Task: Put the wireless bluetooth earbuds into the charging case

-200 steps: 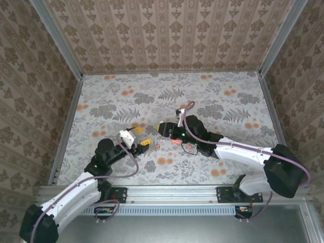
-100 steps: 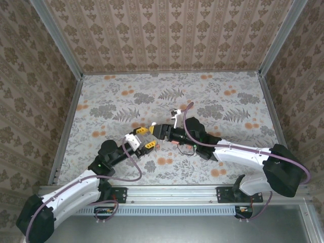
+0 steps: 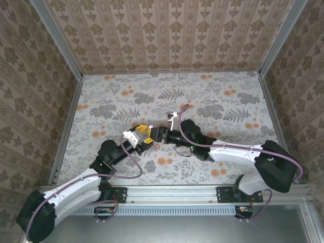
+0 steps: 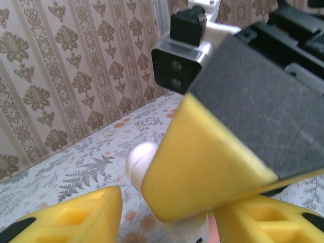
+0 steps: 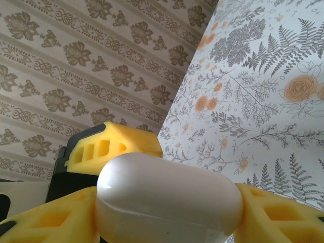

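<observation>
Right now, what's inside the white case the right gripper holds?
The white case shows its smooth outer shell, pinched between yellow fingers. Its inside is covered; any earbuds there can't be seen.

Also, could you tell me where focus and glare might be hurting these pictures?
Left wrist view: the close yellow finger and white charging case are blurred, the wallpaper sharper. Right wrist view: the charging case shows a bright sheen at its left end. Top external view: evenly lit, faint shadows on the table.

l grip open, tip-to-tip w/ clamped r grip
</observation>
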